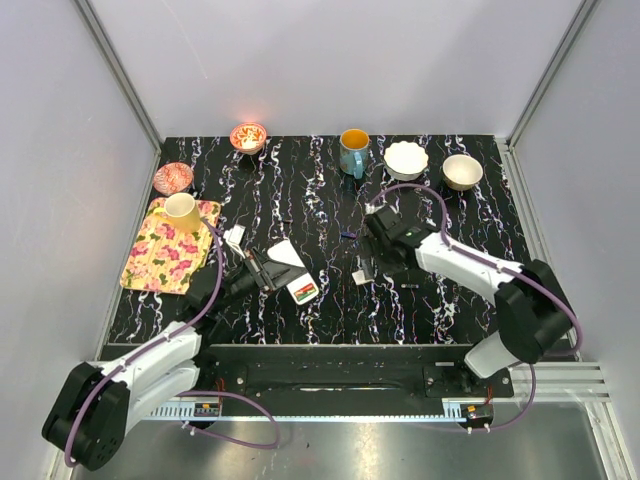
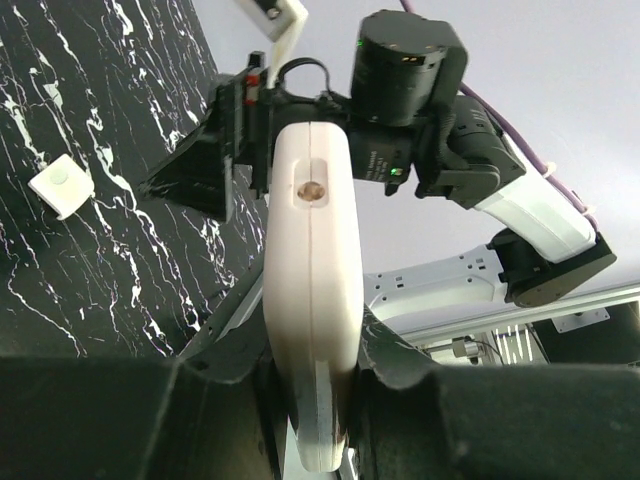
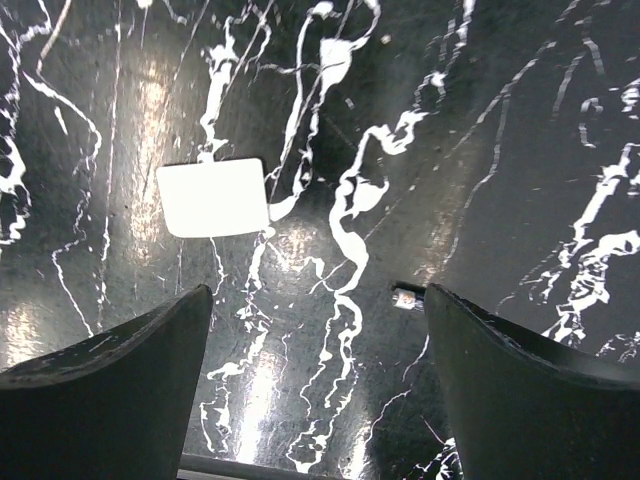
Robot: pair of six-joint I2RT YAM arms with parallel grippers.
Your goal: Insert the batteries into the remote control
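Around the remote control (image 2: 312, 300), held flat over the table (image 1: 450, 310), the left end effector (image 2: 312, 365) pinches tight. Beyond the remote control, the right end effector (image 3: 318, 300) hangs spread, a battery (image 3: 405, 297) just beside one finger.

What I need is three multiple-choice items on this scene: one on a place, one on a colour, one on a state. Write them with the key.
1. The yellow cup stands: A on the floral tray; B beside the white bowl; C on the bare table.
2. The mug at the far edge is: A red; B teal; C white.
3. The left end effector is: A open and empty; B shut on a battery; C shut on the remote control.
Key: A, the cup sits inside the tray's rim; B, its wall shows teal; C, its fingers clamp the remote control.
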